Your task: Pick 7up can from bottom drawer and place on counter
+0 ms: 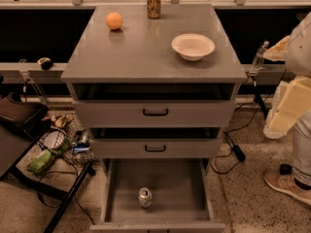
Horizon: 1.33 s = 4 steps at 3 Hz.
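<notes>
The 7up can (145,197) stands upright in the open bottom drawer (184,198), near the middle front of its grey tray, showing a silver top and a pale body. The counter (146,52) is the grey cabinet top above it. The gripper's fingers are in view. White and cream parts of my arm (291,101) show at the right edge, beside the cabinet, level with the top drawer and well away from the can.
On the counter are an orange (114,21), a brown-gold can (154,3) at the back and a white bowl (193,46). The two upper drawers (155,113) stand slightly open. A person's shoe (286,183) is at the lower right, and a dark table with clutter (48,149) is on the left.
</notes>
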Each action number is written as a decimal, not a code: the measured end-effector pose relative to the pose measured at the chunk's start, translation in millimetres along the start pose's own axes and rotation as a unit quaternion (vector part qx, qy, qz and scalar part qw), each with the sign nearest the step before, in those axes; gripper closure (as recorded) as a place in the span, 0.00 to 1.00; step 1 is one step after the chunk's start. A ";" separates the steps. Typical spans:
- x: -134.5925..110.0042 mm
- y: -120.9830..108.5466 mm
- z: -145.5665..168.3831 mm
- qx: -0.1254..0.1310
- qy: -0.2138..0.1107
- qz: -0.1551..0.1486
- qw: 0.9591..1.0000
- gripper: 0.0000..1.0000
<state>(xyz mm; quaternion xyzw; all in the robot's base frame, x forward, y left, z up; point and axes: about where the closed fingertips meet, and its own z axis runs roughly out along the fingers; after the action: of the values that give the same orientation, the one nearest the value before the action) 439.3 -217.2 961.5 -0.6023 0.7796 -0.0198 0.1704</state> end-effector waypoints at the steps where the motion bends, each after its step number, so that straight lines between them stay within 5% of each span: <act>1: 18.8 15.0 53.4 -0.024 -0.046 0.011 0.999 0.00; 2: 45.2 40.8 136.1 -0.056 -0.120 0.030 0.991 0.00; 3: 53.7 43.0 208.8 -0.049 -0.206 0.049 0.976 0.00; 4: 62.9 27.5 263.0 -0.015 -0.283 0.090 0.955 0.00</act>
<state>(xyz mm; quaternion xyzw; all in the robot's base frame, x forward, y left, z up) 476.2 -223.3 692.3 -0.5135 0.7504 0.1790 0.3758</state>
